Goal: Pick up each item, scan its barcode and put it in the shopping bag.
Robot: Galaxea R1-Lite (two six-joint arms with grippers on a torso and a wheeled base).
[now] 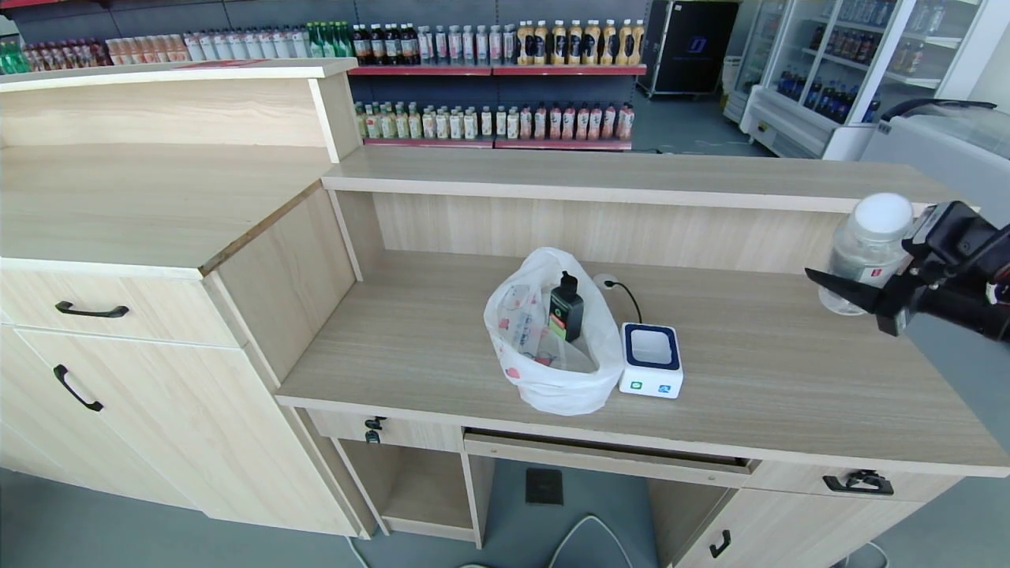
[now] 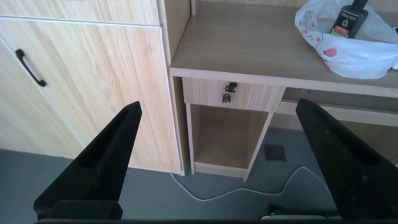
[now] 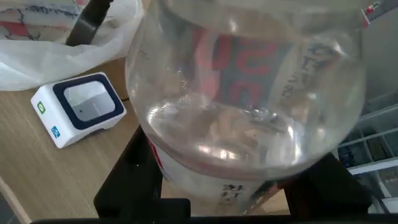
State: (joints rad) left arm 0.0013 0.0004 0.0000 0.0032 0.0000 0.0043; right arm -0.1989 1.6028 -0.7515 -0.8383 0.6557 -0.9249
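Right gripper (image 1: pixel 856 290) is clamped round a clear, round-bodied plastic bottle (image 1: pixel 866 246) with a white cap and a red-printed label. It holds the bottle upright in the air at the right end of the pale wood-grain surface (image 1: pixel 789 371), near the far raised ledge (image 1: pixel 631 177). A broad stretch of flat surface lies between it and the scanner (image 1: pixel 651 359), a white rounded box with a dark-framed window and a black cable (image 1: pixel 629 295) behind it. Just left of the scanner the shopping bag (image 1: pixel 552 375), thin crumpled white plastic, sits with its mouth open and a dark bottle (image 1: pixel 566 309) upright inside. Left gripper (image 2: pixel 219 106) hangs spread wide in front of and above the surface's near edge, before a keyed drawer (image 2: pixel 233 94) and a tall cabinet (image 2: pixel 93 81) on the left.
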